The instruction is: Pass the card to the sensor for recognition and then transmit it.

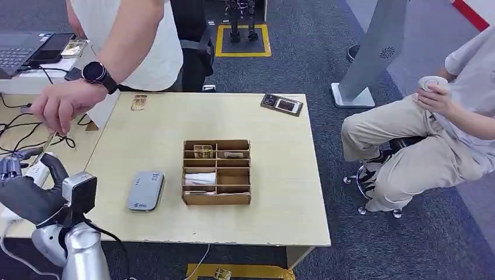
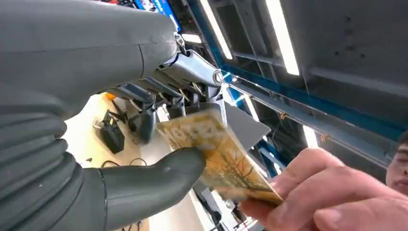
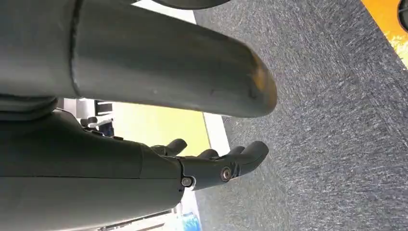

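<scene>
— Where is the card (image 2: 216, 154) being held?
— It is being pinched by the left hand (image 2: 144, 144), off the table's (image 1: 280, 169) left edge, and gripped by a person's hand (image 2: 327, 197) for handover.
— And the right hand (image 3: 211, 163)?
— Nothing is being held; its fingers are loosely open.

Table (image 1: 280, 198) center. Compartment box (image 1: 216, 172) mid-table, cards in its left and rear slots. Sensor (image 1: 145, 190) just left of box. Phone (image 1: 282, 104) at far right edge, loose card (image 1: 139, 102) at far left edge. Seated person (image 1: 432, 134) right of table; laptop (image 1: 20, 49) far left.
</scene>
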